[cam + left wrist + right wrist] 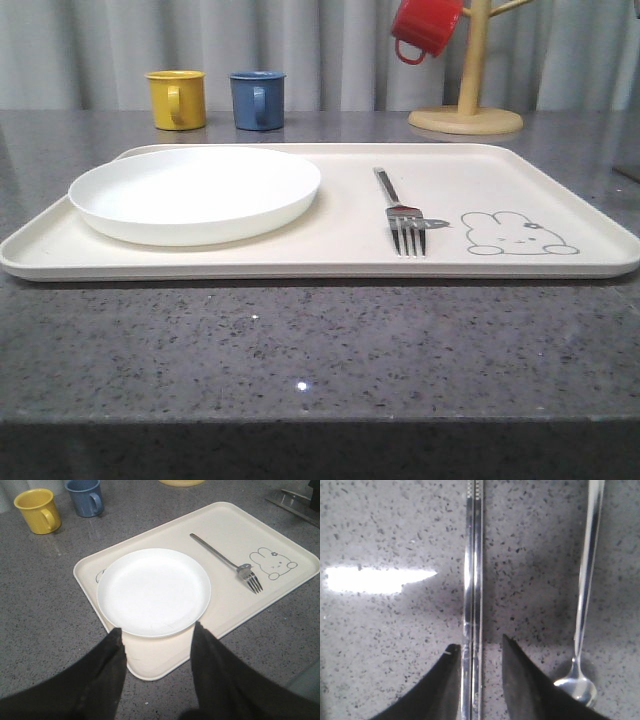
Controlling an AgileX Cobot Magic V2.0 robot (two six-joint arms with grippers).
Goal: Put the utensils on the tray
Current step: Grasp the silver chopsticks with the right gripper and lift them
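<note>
A cream tray (330,255) sits on a grey speckled surface (300,350), carrying a white plate (195,192) and a fork (400,212) beside the rabbit drawing. Off the tray, the chopsticks (472,580) lie paired on the surface between the fingers of the released right pincer (476,680), seemingly lined up to grasp them; the spoon (585,605) lies just beside. The left pincer (157,665) hovers spread apart and empty over the tray's edge.

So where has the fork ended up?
The fork lies flat on the tray, between the white plate and the rabbit drawing.
</note>
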